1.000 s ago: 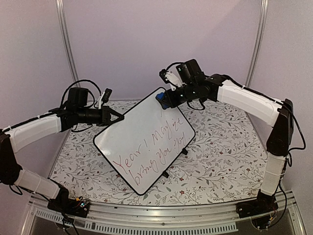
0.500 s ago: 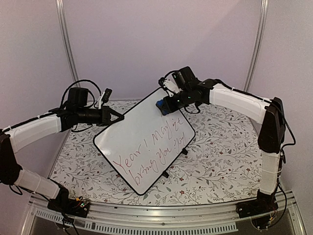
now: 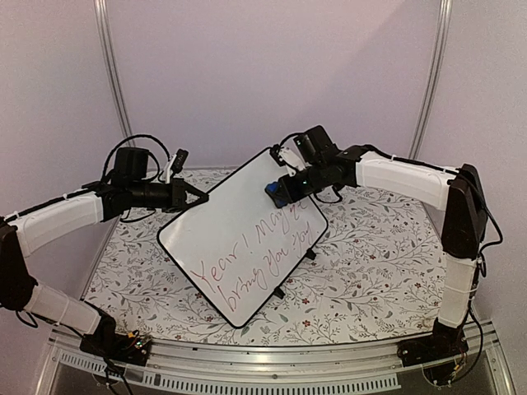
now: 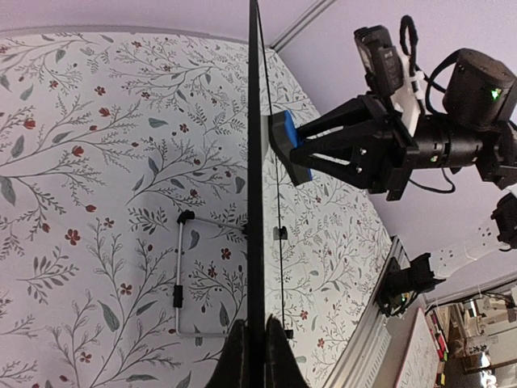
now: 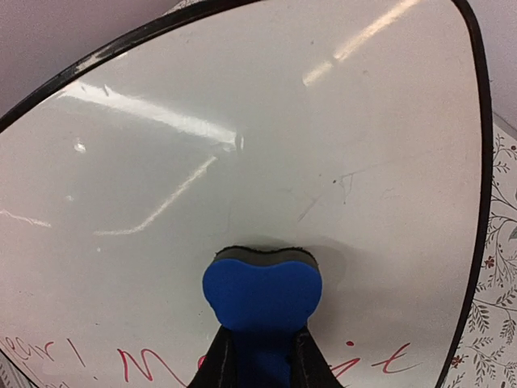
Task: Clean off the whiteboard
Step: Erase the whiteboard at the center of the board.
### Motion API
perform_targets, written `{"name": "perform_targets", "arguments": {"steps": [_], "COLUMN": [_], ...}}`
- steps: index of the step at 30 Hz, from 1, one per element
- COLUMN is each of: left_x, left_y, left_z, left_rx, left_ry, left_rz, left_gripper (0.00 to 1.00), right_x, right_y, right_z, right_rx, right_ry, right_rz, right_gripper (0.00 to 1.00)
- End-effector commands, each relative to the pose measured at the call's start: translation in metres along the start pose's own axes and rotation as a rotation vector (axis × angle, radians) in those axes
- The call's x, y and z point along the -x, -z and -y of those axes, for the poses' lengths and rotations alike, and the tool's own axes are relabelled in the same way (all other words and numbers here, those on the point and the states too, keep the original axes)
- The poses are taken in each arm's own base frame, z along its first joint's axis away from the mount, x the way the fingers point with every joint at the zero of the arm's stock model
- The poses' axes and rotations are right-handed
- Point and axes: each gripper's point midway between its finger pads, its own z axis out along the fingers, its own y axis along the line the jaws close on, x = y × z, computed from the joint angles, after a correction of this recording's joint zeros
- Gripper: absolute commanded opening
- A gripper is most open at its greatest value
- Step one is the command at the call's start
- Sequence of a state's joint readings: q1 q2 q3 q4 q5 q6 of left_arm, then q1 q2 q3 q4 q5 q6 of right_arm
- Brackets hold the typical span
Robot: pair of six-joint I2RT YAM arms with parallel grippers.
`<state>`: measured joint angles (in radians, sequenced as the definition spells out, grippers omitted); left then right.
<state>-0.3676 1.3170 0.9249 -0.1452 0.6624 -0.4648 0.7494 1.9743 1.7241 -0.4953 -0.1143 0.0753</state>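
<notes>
Whiteboard (image 3: 243, 243) first: it sits tilted over the flowered table (image 3: 370, 263), its face turned up and towards the right arm, with its lower part down near the table, though I can't tell whether it bears on it. The left tool (image 3: 198, 196) has its fingers closed tight on the board's thin black rim at the upper left edge. From the left wrist view the board (image 4: 255, 202) runs edge-on straight out of that pinch (image 4: 257, 352), so I'd judge this arm is there to brace it against the rubbing. A wire stand (image 4: 179, 275) shows behind the board. The right tool (image 3: 280, 191) is clamped on a blue eraser (image 3: 272, 191), whose flat pad (image 4: 284, 145) meets the white face near the upper right. Seen from the right wrist, the eraser (image 5: 261, 295) is just above the red handwriting (image 3: 255, 255), and the surface above it (image 5: 242, 145) looks clean. Most of the writing remains, so the wiping seems barely begun, and a stroke downward across the words looks the natural next move.
</notes>
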Motion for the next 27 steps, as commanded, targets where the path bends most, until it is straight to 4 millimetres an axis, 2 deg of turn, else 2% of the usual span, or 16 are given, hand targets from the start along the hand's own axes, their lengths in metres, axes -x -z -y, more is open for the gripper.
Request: {"name": "perform_targets", "arguments": {"steps": [1,9,15,20,27], "left_x": [0.003,0.002,0.002,0.002,0.001], "left_y": [0.000,0.000,-0.001,-0.001,-0.002], "left_z": [0.019,0.018,0.017,0.017,0.017], "left_rx": [-0.068,-0.066,-0.066,-0.066,-0.066], "left_ry": [-0.074,-0.072,-0.069,-0.068,-0.068], "left_rz": [-0.003,-0.004,-0.007,-0.008,-0.009], "left_gripper": [0.00,0.00,0.00,0.00,0.00], "right_x": [-0.029,-0.043,-0.043,-0.027,0.013], "right_y": [-0.001,0.005,0.010,0.017,0.034], "right_z": [-0.001,-0.002,-0.002,0.001,0.008], "right_rx": [0.026,0.031,0.029,0.005,-0.057], "right_ry": [-0.027,-0.033,-0.032,-0.027,-0.019], "right_rz": [-0.073,-0.094,-0.088,-0.051,0.053], "right_gripper": [0.04,0.04,0.04,0.04,0.04]}}
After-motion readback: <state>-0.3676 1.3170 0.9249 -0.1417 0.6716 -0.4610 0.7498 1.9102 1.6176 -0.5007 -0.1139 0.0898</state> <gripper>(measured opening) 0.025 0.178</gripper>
